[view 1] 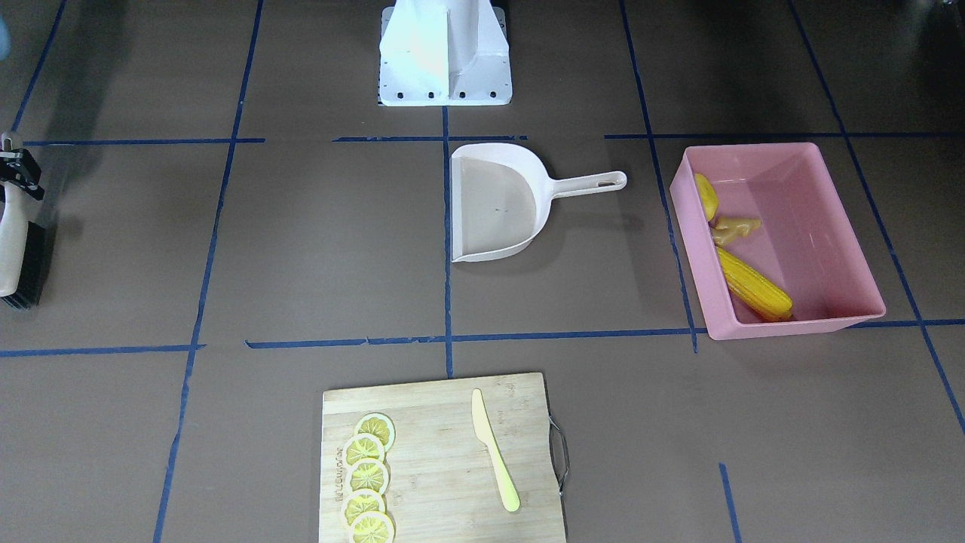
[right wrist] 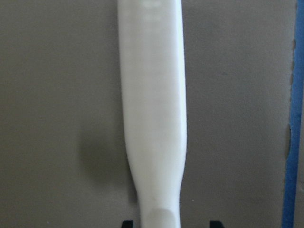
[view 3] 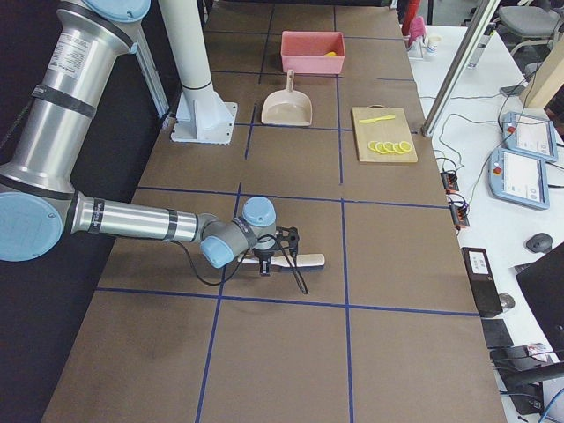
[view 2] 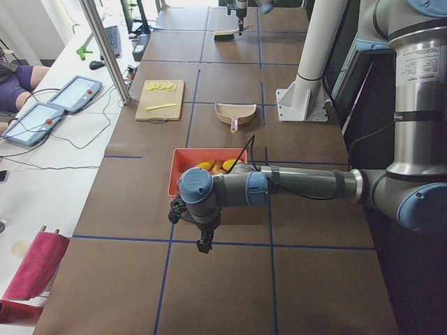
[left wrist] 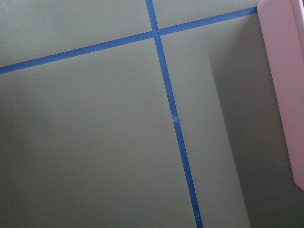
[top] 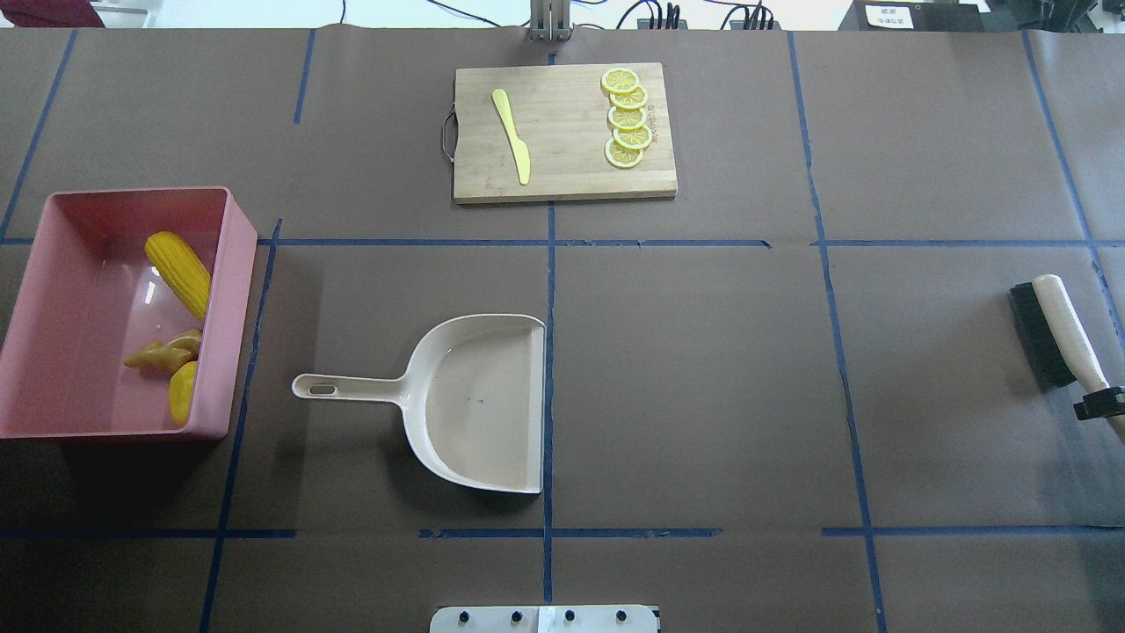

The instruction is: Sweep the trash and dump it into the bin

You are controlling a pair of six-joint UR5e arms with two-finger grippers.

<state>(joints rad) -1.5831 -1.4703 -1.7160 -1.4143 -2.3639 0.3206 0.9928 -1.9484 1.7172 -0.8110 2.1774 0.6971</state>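
Right hand [top: 1099, 406] low; jaws apart astride brush [top: 1068, 330] handle

Left wrist view: only one wall of the bin [left wrist: 285, 90], cut by the right edge, reaches you. Right wrist view: the brush [right wrist: 152, 109] is blurred; of the right gripper [right wrist: 171, 224] you see two dark tips of its fingers [right wrist: 127, 224] at the bottom edge, clear of the handle. Left side view: left gripper [view 2: 204, 244] too small to judge.
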